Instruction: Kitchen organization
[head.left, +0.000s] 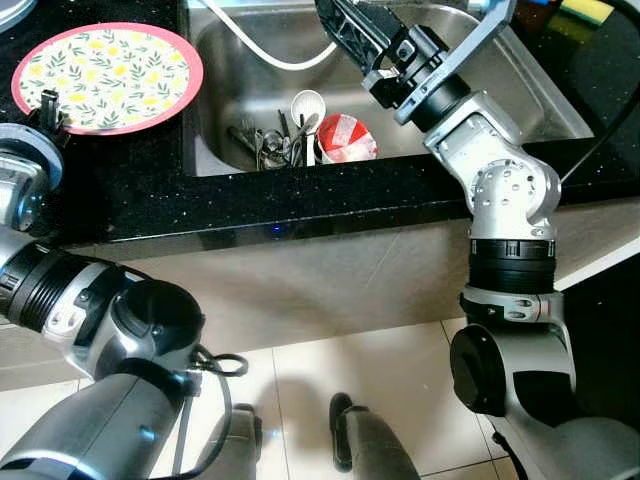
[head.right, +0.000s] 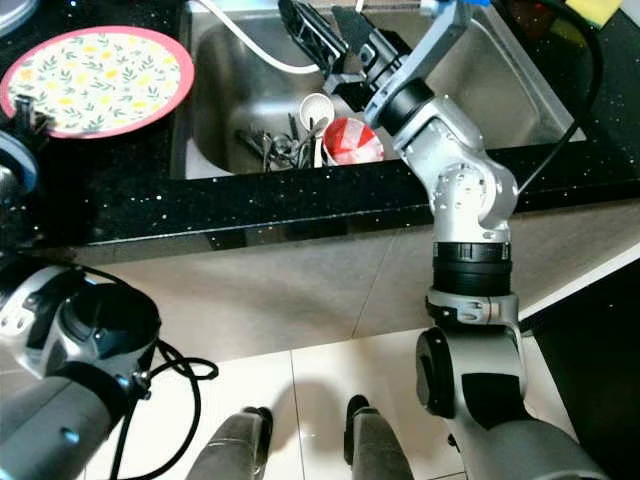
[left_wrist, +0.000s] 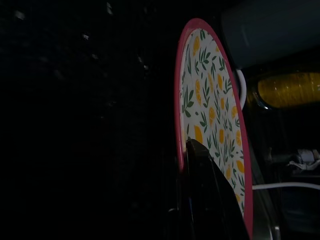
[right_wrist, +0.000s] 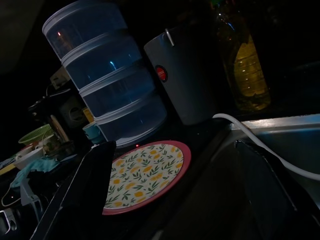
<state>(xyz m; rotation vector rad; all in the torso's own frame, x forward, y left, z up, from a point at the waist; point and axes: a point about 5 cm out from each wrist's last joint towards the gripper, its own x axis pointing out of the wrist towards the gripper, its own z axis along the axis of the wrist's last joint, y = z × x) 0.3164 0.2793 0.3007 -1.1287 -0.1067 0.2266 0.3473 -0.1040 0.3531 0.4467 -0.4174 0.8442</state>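
Left gripper (head.left: 48, 108) sits at the near rim of the floral plate (head.left: 107, 77), which it holds just above the black bench (head.left: 120, 190); its finger spread cannot be told. Right gripper (right_wrist: 175, 190) hangs over the sink (head.left: 520, 90), fingers wide apart, holding nothing. Cutlery (head.left: 270, 145) lies tangled below it, pieces indistinct.

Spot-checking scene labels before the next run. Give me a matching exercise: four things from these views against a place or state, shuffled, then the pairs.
Things:
1. floral plate
2. white ladle
3. right gripper
4. yellow sponge

Places or states:
A. raised over the sink, fingers spread apart
B. held just above the black counter, left of the sink
C. on the counter at the far right, beyond the sink
D. in the sink basin among the cutlery, beside the red-and-white cup

Pairs: 1-B, 2-D, 3-A, 4-C
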